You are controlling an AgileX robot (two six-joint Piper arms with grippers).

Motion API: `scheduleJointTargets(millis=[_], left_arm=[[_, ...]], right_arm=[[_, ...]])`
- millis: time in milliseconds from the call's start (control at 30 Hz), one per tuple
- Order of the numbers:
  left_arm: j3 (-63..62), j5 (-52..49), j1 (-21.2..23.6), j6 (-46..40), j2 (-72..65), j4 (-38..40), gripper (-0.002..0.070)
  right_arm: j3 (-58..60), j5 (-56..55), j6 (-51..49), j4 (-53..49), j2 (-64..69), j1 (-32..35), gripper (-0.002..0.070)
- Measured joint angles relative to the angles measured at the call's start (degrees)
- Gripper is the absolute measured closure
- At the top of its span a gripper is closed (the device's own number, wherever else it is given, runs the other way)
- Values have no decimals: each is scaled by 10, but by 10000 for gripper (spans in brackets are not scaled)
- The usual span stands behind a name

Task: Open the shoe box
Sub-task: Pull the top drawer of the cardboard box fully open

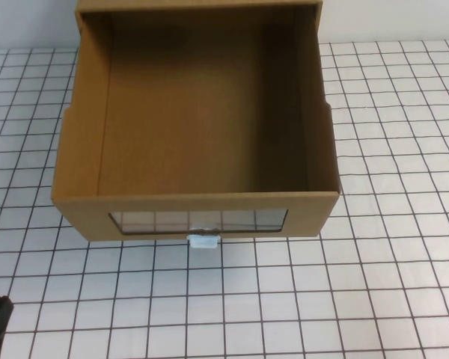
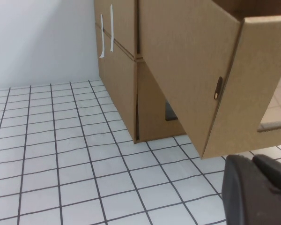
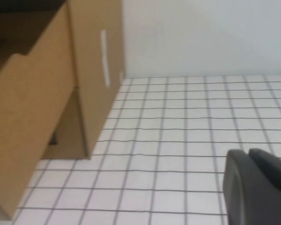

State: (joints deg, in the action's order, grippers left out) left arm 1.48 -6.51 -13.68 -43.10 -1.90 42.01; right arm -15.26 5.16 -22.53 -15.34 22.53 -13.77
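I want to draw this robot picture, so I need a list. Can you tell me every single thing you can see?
shoe box: one, brown cardboard, at the middle back of the table
drawer: one, brown, pulled out of the shoe box toward the robot, nothing inside
window: one, clear, in the drawer's front
pull tab: one, pale, under the window's middle
tape strips: two, white, on the shoe box's left side; one more on its right side
table: one, white with dark grid lines
wall: one, white, behind the table
left gripper: one, black, low at the near left, away from the shoe box
right gripper: one, black, to the right of the shoe box, shut, holding nothing
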Motion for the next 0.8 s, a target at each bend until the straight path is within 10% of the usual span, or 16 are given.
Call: scheduleJointTargets(millis=[800], left_arm=[[0, -1, 0, 1, 0, 0, 679]], right_arm=[[166, -19, 0, 18, -230, 121, 689]])
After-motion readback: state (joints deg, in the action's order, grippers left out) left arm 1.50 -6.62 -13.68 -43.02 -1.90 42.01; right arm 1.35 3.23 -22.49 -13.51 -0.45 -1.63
